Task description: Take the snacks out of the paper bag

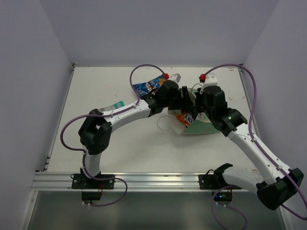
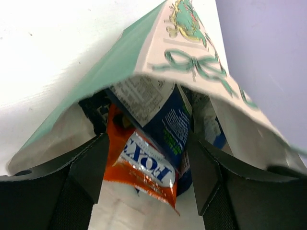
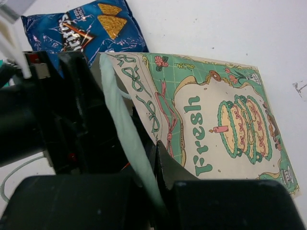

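Note:
The mint-green paper bag (image 1: 202,127) lies on its side at the table's middle right, printed panel (image 3: 216,124) facing up. My right gripper (image 1: 197,108) is shut on the bag's upper mouth edge (image 3: 156,158) and holds it lifted. My left gripper (image 1: 184,101) is open at the mouth, its fingers (image 2: 91,165) on either side of an orange packet (image 2: 144,165) and a dark blue packet (image 2: 168,124) that lie just inside the bag (image 2: 182,43). The orange packet (image 1: 183,118) shows at the mouth from above. Packets deeper inside are mostly hidden.
A dark blue packet (image 1: 147,86) lies on the table behind the left gripper and also shows in the right wrist view (image 3: 81,28). A teal-white packet (image 1: 115,105) lies by the left forearm. A white string handle (image 1: 165,123) loops in front of the bag. Walls enclose the table.

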Available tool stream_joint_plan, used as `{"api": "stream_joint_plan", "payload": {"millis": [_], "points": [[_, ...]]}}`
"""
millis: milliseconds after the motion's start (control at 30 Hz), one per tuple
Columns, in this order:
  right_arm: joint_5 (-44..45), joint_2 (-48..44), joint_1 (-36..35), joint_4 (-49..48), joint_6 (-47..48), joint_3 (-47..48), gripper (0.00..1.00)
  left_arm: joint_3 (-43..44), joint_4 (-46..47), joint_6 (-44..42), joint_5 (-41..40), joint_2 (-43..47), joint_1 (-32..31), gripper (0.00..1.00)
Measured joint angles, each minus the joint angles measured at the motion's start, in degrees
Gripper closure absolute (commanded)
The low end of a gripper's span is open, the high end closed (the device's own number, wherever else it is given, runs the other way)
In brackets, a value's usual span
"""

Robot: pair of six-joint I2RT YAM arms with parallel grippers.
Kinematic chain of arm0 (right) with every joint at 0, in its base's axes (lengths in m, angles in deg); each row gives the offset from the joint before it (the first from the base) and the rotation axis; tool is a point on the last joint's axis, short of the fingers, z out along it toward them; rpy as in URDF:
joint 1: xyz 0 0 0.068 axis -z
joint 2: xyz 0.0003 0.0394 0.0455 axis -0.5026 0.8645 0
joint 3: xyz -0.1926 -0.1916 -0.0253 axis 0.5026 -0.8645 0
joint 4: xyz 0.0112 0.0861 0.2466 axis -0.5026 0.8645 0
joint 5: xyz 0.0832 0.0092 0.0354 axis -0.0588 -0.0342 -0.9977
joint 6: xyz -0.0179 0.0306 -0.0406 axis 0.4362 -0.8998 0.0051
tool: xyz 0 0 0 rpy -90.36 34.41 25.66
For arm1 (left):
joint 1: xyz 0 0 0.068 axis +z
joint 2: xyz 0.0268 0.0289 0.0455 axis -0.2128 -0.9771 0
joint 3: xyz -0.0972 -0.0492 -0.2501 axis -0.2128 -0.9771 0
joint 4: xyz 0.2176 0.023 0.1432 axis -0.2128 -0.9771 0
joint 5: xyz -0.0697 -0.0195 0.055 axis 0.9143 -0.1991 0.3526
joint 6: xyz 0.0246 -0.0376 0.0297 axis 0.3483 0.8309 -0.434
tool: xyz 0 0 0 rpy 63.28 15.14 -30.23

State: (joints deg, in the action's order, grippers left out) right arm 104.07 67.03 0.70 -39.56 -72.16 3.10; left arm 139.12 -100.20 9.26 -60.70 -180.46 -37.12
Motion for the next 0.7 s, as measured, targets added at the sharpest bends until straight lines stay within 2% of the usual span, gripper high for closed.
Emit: {"api": "stream_joint_plan", "payload": {"millis": [167,200,267,300,400,567,700], "points": [[-0.4,-0.1,0.0,0.2,-0.2,0.0,1.00,4.2,0.9,1.6,-1.0,-5.9,-0.2,0.37],[-0.4,-0.1,0.0,0.2,-0.2,0.0,1.00,4.7,1.0,1.8,-1.1,-6.7,-0.2,0.48],[-0.3,0.0,0.2,0.3,-0.2,0.0,1.00,5.8,0.9,2.6,-1.4,-8.3,-0.2,0.60],[-0.3,-0.1,0.4,0.6,-0.2,0.0,1.00,6.0,0.9,2.7,-1.9,-8.7,-0.2,0.75],[-0.3,-0.1,0.4,0.9,-0.2,0.0,1.00,6.0,0.9,2.4,-2.8,-8.8,-0.2,1.00],[-0.3,-0.5,0.5,0.9,-0.2,-0.3,1.00,4.7,0.0,0.5,-4.0,-6.2,-0.2,1.00],[-0.2,-1.6,1.2,0.5,-0.2,-1.2,1.00,0.5,-2.9,-2.5,-5.2,3.0,0.2,1.00]]}}
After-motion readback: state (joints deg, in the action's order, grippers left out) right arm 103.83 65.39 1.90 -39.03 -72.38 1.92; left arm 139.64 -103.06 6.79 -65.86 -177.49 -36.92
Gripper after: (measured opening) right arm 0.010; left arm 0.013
